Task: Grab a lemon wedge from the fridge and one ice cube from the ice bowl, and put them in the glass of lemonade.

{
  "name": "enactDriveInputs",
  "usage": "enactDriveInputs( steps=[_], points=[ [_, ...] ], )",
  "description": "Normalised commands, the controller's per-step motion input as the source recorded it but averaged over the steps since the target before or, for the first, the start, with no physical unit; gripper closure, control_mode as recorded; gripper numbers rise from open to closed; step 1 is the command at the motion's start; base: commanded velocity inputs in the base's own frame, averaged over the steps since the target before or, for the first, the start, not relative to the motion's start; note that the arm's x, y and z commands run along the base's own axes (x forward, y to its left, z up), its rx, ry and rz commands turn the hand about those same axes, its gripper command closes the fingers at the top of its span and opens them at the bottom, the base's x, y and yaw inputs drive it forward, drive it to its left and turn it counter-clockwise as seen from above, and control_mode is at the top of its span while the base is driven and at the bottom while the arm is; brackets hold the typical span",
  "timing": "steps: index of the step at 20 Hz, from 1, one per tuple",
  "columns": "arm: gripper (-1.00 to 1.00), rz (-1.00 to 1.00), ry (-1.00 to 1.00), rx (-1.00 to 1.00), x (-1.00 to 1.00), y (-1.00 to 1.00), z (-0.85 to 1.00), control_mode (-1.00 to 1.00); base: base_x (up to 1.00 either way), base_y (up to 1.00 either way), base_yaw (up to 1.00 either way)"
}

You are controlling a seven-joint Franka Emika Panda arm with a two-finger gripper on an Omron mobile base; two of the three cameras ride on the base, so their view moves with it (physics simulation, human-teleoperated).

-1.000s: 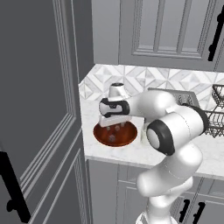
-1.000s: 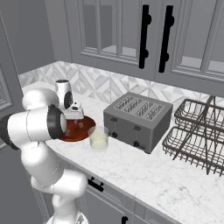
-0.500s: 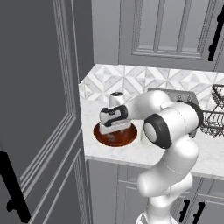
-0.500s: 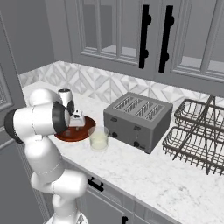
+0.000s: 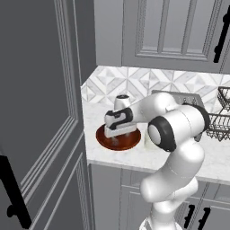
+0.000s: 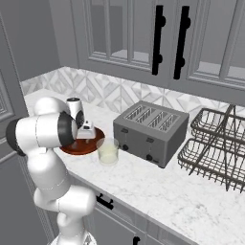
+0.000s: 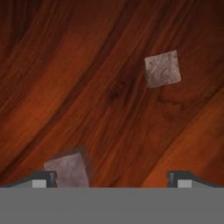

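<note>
Gripper (image 7: 112,179) is hanging low inside the bowl (image 5: 118,139), fingers spread wide apart with nothing between them. One ice cube (image 7: 68,170) is sitting close to the left fingertip (image 7: 41,178), off the grip centre; a second cube (image 7: 162,68) is lying farther ahead on the wood. Judgement: the hand is needing a small sideways shift to centre the near cube between the pads before closing, then a gentle squeeze, since a small slick lump could squirt out. The glass (image 6: 108,151) is standing just right of the bowl. The near cube's lower part is being cut off at the hand view's bottom edge. In both base views the hand is covering the bowl's contents.
</note>
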Motion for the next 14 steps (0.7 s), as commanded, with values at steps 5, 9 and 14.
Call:
enactDriveInputs(
  steps=[5, 9, 14],
  points=[
    [-1.0, 0.0, 0.01, 0.0, 0.21, -0.09, 0.0, -1.0, 0.0, 0.0, 0.0],
    [-1.0, 0.0, 0.02, 0.0, 0.11, 0.0, 0.0, -1.0, 0.0, 0.0, 0.0],
    [-1.0, 0.02, -0.03, 0.0, -0.44, 0.2, 0.0, -1.0, 0.0, 0.0, 0.0]
  ],
)
